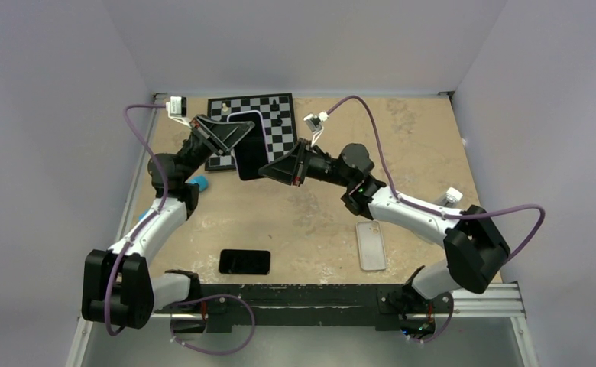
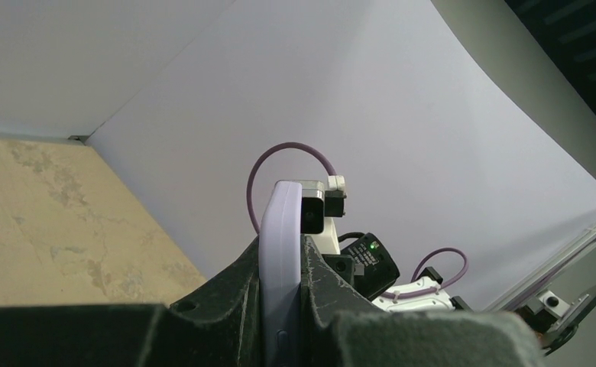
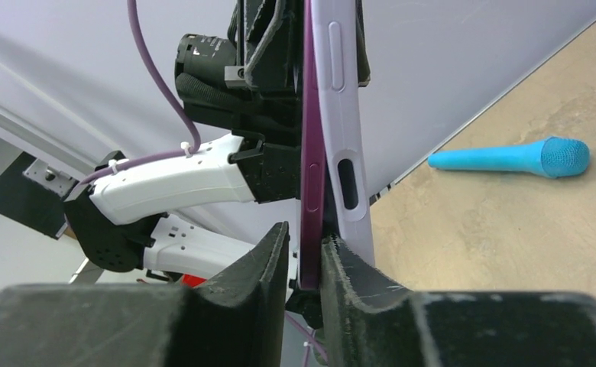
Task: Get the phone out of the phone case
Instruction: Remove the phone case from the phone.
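Your table (image 1: 417, 145) is a tan board, scuffed and mottled. It is boxed in on three sides by plain pale walls (image 1: 302, 38), with a metal rail (image 1: 478, 300) along the near edge where the arm bases sit. A chessboard (image 1: 280, 115) lies at the far edge, and above it you have the phone case (image 2: 280, 222) lifted off the surface. The left gripper (image 2: 281, 267) is clamped tight on it, with the lavender shell standing edge-on between its fingers. The phone (image 3: 312, 153) sits in that shell — its dark purple edge runs alongside the lavender one, and toward the lower end the shell bows away from it. The right gripper (image 3: 304, 245) reaches in from the other side, its jaws narrow, one on each side of the phone's lower edge; you cannot tell from these views whether they actually pinch it. Three things lie down on the board — a black handset (image 1: 244, 261) near the rail, a pale cover (image 1: 370, 245) just beside the right forearm, and a blue microphone-shaped thing (image 1: 199, 183) partly hidden under the left arm's wrist and forearm.
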Robot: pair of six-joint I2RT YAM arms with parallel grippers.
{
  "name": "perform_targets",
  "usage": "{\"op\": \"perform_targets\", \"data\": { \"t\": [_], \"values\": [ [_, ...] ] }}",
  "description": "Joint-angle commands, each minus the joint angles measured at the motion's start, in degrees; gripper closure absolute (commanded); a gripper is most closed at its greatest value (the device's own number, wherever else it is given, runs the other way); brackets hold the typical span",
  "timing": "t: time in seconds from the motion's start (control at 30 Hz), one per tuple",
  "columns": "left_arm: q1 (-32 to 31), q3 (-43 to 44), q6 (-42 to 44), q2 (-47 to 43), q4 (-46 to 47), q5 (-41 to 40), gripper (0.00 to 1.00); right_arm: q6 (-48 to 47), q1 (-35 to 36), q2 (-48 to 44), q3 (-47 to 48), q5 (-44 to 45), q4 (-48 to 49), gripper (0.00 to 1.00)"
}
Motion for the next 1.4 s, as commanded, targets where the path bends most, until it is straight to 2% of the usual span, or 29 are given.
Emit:
{"op": "perform_targets", "data": {
  "t": [0.0,0.13,0.2,0.27,0.5,0.6,0.7,0.8,1.03,1.13,1.23,1.37],
  "values": [
    [-1.3,1.5,-0.6,-0.2,5.2,1.7,1.0,2.2,0.2,1.2,5.3,0.6,6.0,0.79],
    [-1.5,3.0,1.4,-0.2,2.0,3.7,1.0,3.3,-0.9,-0.3,4.4,-2.3,6.5,1.0],
    [-1.7,3.5,2.4,-0.4,0.7,4.4,0.99,4.1,-2.2,-2.4,2.3,-3.8,7.3,1.0],
    [-1.8,4.3,3.1,-0.4,-0.2,5.1,0.84,5.7,-4.2,-5.4,-0.6,-5.6,8.8,1.0],
    [-3.7,6.4,3.3,0.2,2.5,8.7,0.5,12.1,-10.6,-10.2,-1.7,-15.6,10.4,1.0],
    [-4.5,7.1,2.7,0.5,4.8,9.9,0.32,13.3,-12.0,-12.3,-1.9,-16.6,10.8,1.0],
    [-5.9,7.8,3.5,0.7,5.8,11.6,0.19,13.7,-13.0,-13.5,-0.9,-17.5,10.3,1.0],
    [-6.9,8.1,4.0,0.7,7.5,12.6,0.14,14.9,-14.2,-14.1,0.4,-19.0,9.8,1.0],
    [-8.2,9.4,7.2,0.4,7.7,16.6,0.12,20.5,-16.9,-14.9,-1.6,-20.5,14.2,1.0],
    [-9.4,9.4,9.7,-0.4,5.7,17.4,0.06,22.8,-18.0,-14.7,-2.3,-20.5,16.2,1.0],
    [-10.6,9.2,13.3,-1.3,1.5,17.4,0.06,26.0,-18.8,-13.7,-2.5,-20.8,19.9,1.0],
    [-12.0,9.2,16.9,-1.6,-2.1,17.3,0.13,28.4,-19.0,-12.5,-2.4,-20.9,23.2,1.0]
  ]
}}
